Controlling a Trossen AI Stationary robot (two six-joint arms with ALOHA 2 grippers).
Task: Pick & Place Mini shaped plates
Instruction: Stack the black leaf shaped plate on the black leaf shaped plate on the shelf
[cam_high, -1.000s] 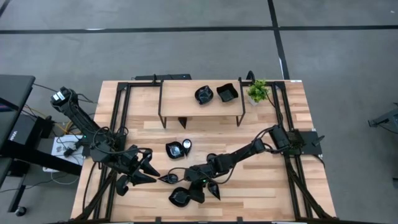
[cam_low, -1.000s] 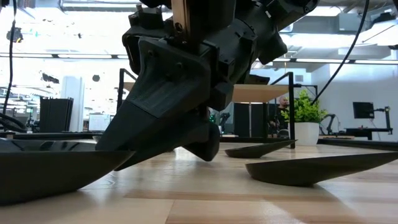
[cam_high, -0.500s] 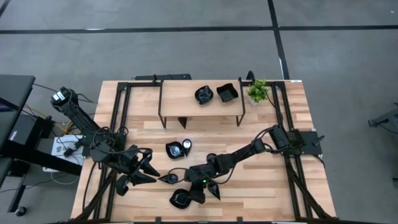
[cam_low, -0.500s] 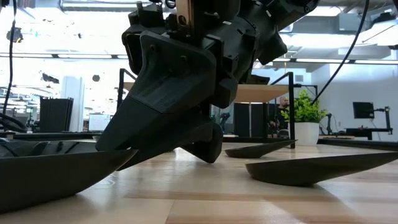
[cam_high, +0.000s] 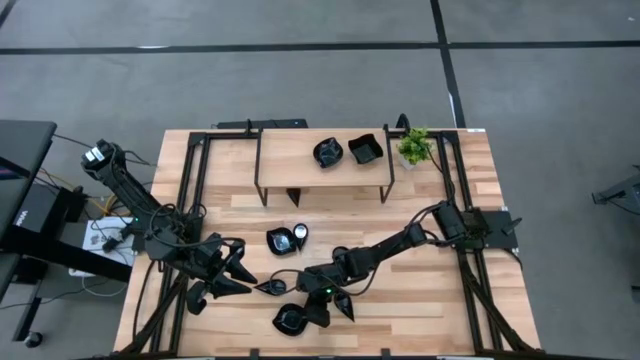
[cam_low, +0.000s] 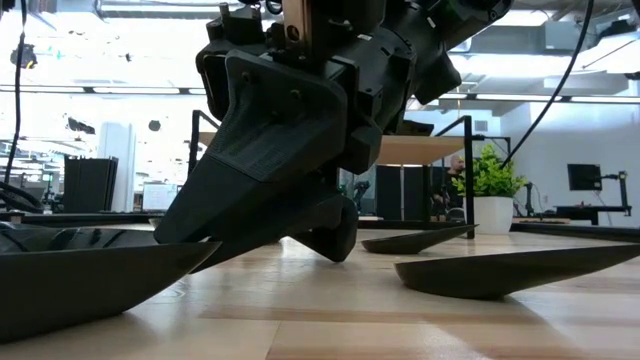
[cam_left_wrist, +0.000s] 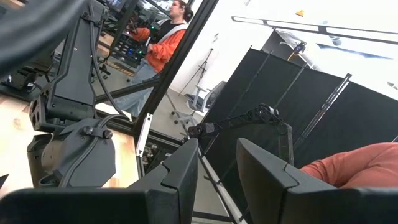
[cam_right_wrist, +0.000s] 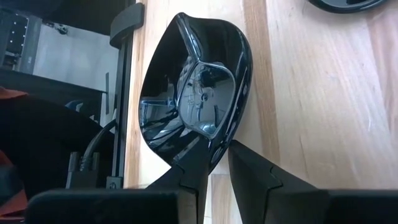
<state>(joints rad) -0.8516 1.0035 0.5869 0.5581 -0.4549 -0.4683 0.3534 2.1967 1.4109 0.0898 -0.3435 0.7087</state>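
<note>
The right gripper (cam_high: 312, 312) reaches low over the front of the desk, its jaws slightly open around a plate rim. The left gripper (cam_high: 247, 279) waits nearby, jaws slightly apart.

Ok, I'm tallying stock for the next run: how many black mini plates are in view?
7. Two plates on the raised shelf; two touching mid-table; a small leaf-shaped one nearer the front; two by the front edge. Others may be hidden.
</note>
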